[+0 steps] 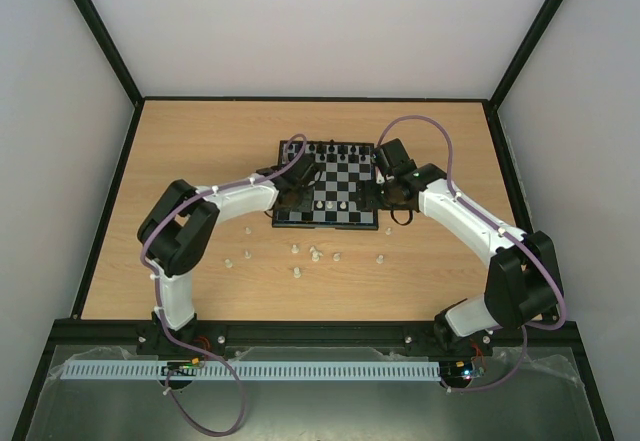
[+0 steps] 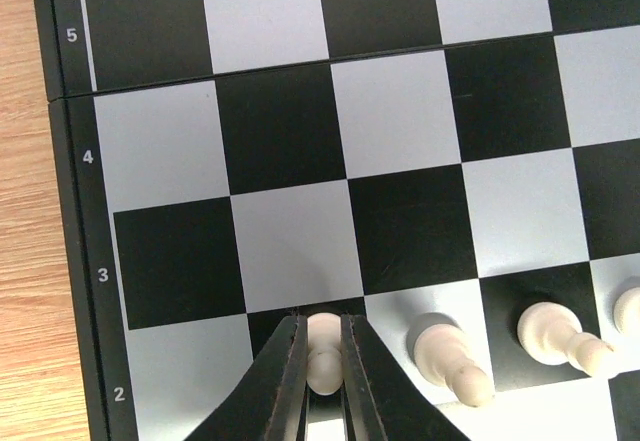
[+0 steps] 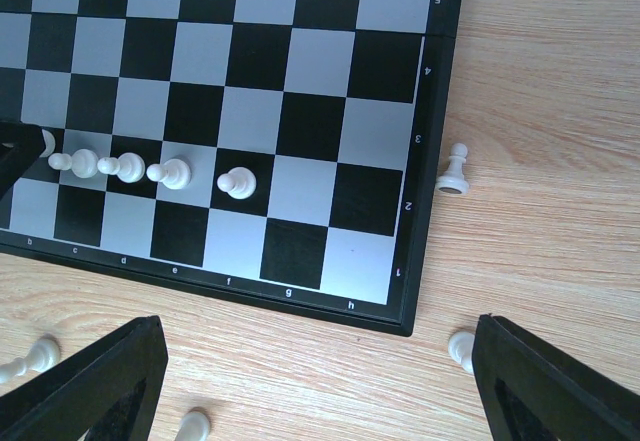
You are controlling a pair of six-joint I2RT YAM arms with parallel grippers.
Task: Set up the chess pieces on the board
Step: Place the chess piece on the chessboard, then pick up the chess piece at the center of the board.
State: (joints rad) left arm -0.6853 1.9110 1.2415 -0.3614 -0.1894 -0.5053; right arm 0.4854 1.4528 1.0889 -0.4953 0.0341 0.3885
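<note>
The board (image 1: 330,219) lies mid-table with black pieces along its far rows. My left gripper (image 2: 322,361) is shut on a cream pawn (image 2: 323,336), held between its fingers (image 2: 285,381) over a dark square in row 2, second column of the board (image 2: 70,211). More white pawns (image 2: 448,356) stand to its right in the same row. In the right wrist view several pawns (image 3: 237,182) line row 2 of the board (image 3: 420,161). My right gripper (image 3: 320,381) hangs open over bare table by the board's near right corner, with nothing between its fingers (image 3: 560,386).
Loose white pieces (image 1: 316,255) lie scattered on the wood in front of the board. One pawn (image 3: 455,171) lies on its side just off the board's right rim, another (image 3: 462,349) lies close to my right finger. Black frame walls border the table.
</note>
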